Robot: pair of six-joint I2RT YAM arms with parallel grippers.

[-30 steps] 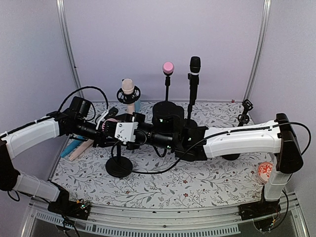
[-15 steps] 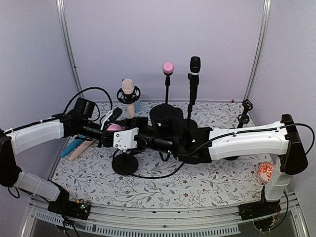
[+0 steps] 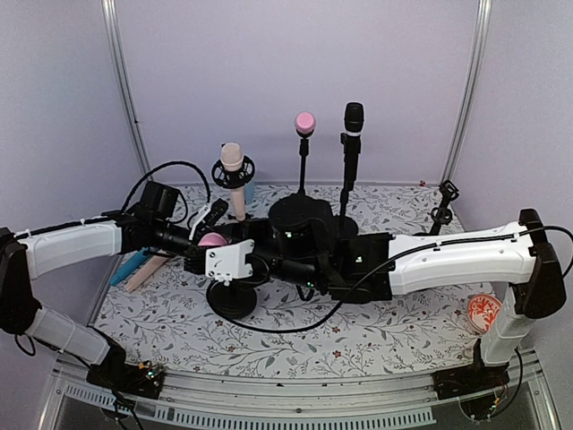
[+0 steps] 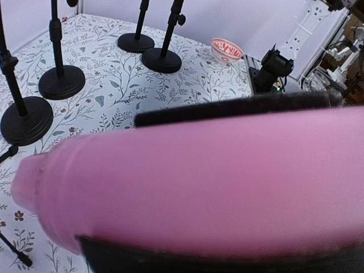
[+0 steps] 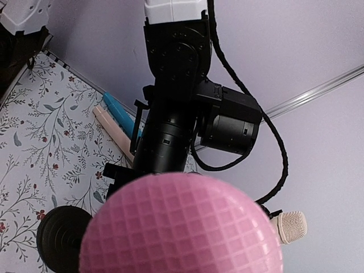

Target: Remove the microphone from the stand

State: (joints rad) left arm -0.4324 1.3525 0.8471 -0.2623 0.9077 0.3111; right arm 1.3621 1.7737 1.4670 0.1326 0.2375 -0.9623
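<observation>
Top external view: closest to the near edge, the round black base of the stand (image 3: 233, 298) sits on the flowered counter (image 3: 358, 336), left of centre. A red and white bowl (image 3: 481, 311) sits by the right edge.

Just above that base both arms meet. The right gripper (image 3: 222, 261) reaches in from the right to the top of the stand, at the pink microphone's head. Its fingers are lost among black parts, so I cannot tell whether they are wide or closed.

The left gripper (image 3: 197, 242) comes from the left edge and is clamped on the microphone's body. In the left wrist view the pink barrel fills the frame crosswise, with a black finger pad (image 4: 239, 107) pressed along its top and another along its underside. The right wrist view looks at the gridded pink head end-on, with the left arm's black wrist right behind it. Whether the microphone sits in the stand's clip or clear of it cannot be seen.

Beside the left edge lie a blue stick (image 3: 125, 269) and a beige stick (image 3: 148, 271). Along the far edge are a beige microphone (image 3: 232, 158) in a ring mount, a tall pink microphone (image 3: 304, 122) and a black microphone (image 3: 354, 117), both upright. A small stand (image 3: 441, 202) is near the far right corner.
</observation>
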